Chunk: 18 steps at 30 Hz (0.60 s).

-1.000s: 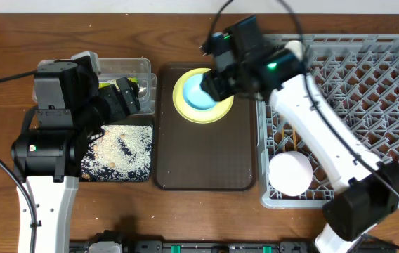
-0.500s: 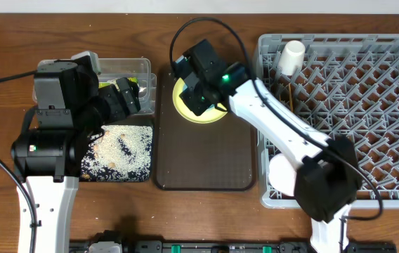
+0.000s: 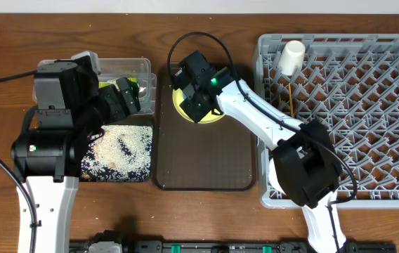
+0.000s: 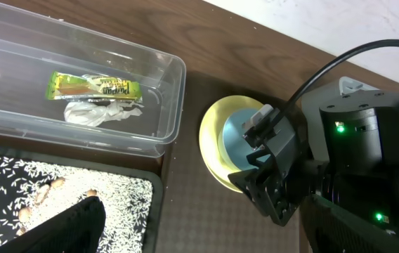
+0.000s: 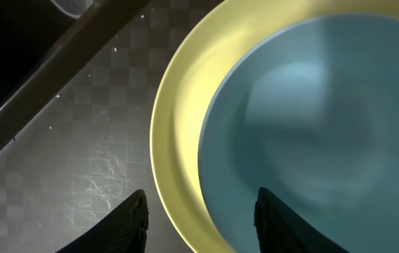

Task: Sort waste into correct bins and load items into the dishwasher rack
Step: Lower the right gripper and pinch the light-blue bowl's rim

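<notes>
Wood-grain table, dark brown serving tray in the middle of it. R gripper hangs low over the tray's far end, fingers spread w/ nothing pinched. They straddle the near rim of the yellow plate, where the light blue bowl sits inside it. Risk, as I read it: jaws close on both rims at once, so plate + bowl lift as 1 stack and the bowl slides off mid-carry. Or they catch only the bowl lip, which looks slick, and it tips back onto the plate. Too shallow a bite could also shove the plate along the tray. Arm cable loops above the wrist, could snag on the swing to the rack. L gripper sits wide open and empty by the 2 bins, well clear. Clear tub holds snack wrapper + crumpled napkin; black tray has the rice. To the right, grey dishwasher rack w/ small white cup near its far-left corner and white bowl near-left, partly hidden by the arm. Pale wall strip past the table's far edge.
</notes>
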Available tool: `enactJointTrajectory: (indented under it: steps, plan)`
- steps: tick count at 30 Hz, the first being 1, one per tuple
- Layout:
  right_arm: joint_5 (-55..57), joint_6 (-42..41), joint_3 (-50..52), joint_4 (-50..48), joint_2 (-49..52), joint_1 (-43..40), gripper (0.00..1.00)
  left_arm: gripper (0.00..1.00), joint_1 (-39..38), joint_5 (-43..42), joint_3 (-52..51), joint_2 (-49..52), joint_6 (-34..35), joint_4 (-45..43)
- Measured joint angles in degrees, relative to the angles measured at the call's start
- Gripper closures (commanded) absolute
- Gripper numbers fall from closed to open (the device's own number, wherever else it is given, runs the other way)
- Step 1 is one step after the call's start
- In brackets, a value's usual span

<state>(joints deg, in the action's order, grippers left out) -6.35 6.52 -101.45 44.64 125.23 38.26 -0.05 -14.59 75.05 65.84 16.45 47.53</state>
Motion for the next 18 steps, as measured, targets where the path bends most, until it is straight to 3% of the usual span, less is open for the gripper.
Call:
enactJointTrajectory:
  steps: [18]
  plan:
    - [0.0,5.7,0.5,-4.4,0.0,0.0,0.6,0.08,0.0,0.0,0.0,0.0,0.0,0.0]
